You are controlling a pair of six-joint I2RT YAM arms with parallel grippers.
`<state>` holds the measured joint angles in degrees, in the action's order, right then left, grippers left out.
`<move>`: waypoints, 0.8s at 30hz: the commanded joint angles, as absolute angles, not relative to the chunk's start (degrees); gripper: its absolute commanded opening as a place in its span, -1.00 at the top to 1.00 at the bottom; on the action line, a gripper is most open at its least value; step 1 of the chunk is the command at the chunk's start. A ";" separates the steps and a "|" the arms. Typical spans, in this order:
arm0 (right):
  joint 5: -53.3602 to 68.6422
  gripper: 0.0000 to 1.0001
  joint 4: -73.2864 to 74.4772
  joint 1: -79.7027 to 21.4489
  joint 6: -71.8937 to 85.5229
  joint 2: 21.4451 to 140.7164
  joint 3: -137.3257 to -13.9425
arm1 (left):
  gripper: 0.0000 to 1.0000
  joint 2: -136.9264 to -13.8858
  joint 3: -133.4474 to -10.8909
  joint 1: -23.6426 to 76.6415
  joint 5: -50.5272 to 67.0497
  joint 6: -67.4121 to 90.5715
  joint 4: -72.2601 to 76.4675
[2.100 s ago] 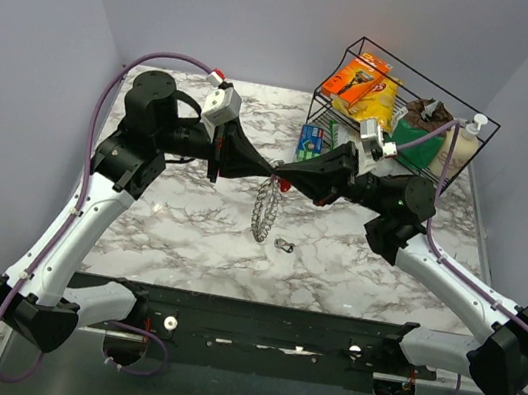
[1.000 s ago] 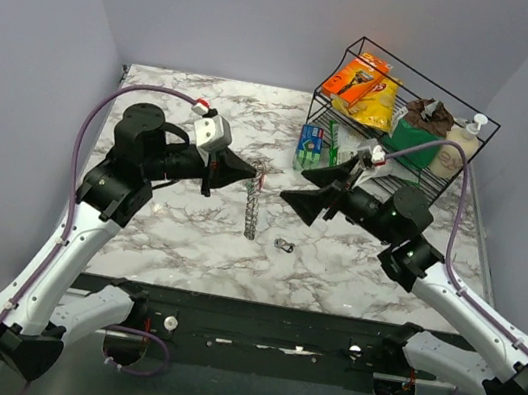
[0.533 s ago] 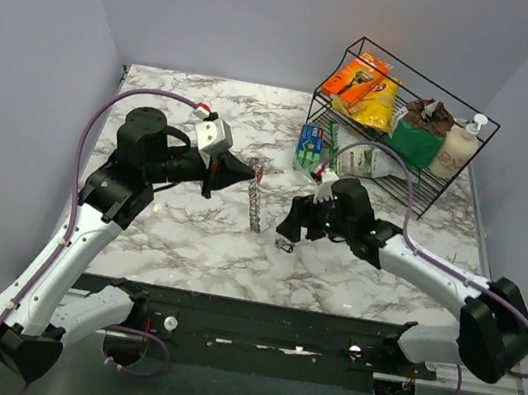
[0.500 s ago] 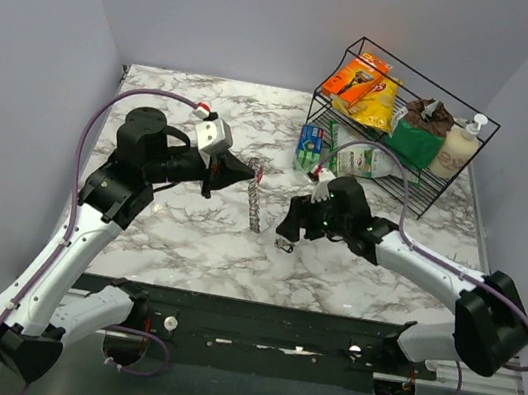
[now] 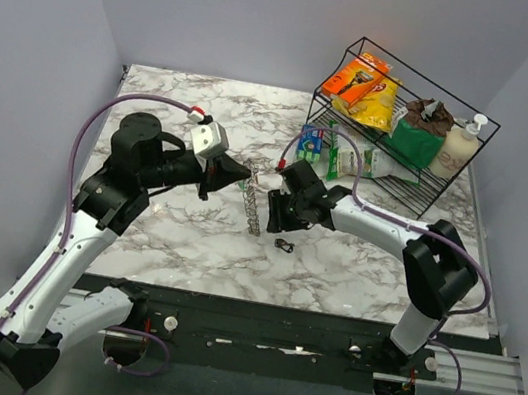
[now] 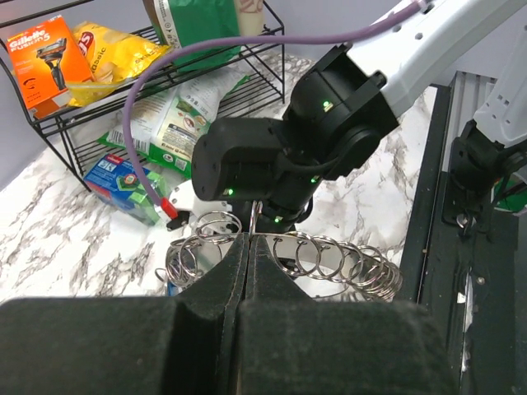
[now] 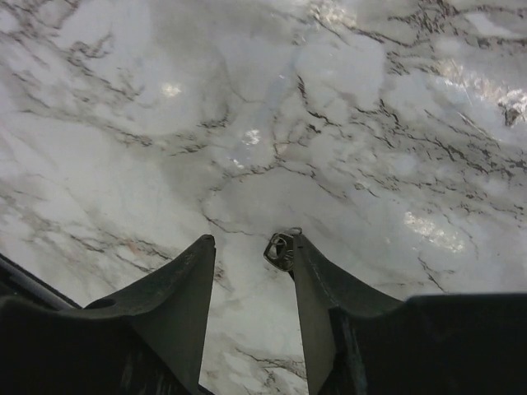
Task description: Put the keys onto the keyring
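The keyring (image 5: 255, 206), a silver wire loop strung with many small metal rings, hangs from my left gripper (image 5: 245, 180) above the middle of the table. In the left wrist view the black fingers (image 6: 216, 284) are pressed shut on the keyring (image 6: 329, 257) wire. One small silver key (image 5: 284, 246) lies flat on the marble just in front of it. My right gripper (image 5: 275, 224) points down close over that spot. In the right wrist view its jaws are apart, and the key (image 7: 280, 250) lies beside the tip of the right finger (image 7: 317, 296). Right gripper (image 7: 251, 248) holds nothing.
A black wire rack (image 5: 480, 117) at the back right holds a razor pack (image 5: 357, 75), a yellow chips bag (image 5: 382, 101), a green bag (image 5: 415, 142) and a soap bottle (image 5: 460, 144). A blue-green box (image 5: 310, 145) and a white-green pouch (image 5: 363, 161) lie by the rack's foot.
My right arm has moved away from the left gripper's tip and dropped to the key on the table, its jaws narrowing. The left gripper stays shut on the keyring, barely shifting.
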<state>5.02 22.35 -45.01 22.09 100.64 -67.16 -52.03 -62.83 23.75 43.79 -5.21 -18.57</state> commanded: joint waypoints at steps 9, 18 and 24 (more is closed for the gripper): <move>1.67 0.00 31.64 -45.53 23.55 105.73 -71.81 | 1.00 -50.54 -61.96 23.82 42.19 -5.80 -16.87; 3.43 0.11 31.11 -46.23 23.73 108.54 -72.16 | 1.00 -51.07 -62.31 23.82 42.45 -5.89 -17.31; 4.13 0.35 30.85 -46.32 23.73 109.34 -72.25 | 1.00 -51.15 -62.49 23.82 42.10 -6.06 -18.02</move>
<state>3.05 29.91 -45.82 23.20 108.07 -70.91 -51.55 -61.98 23.75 43.05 -5.41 -18.81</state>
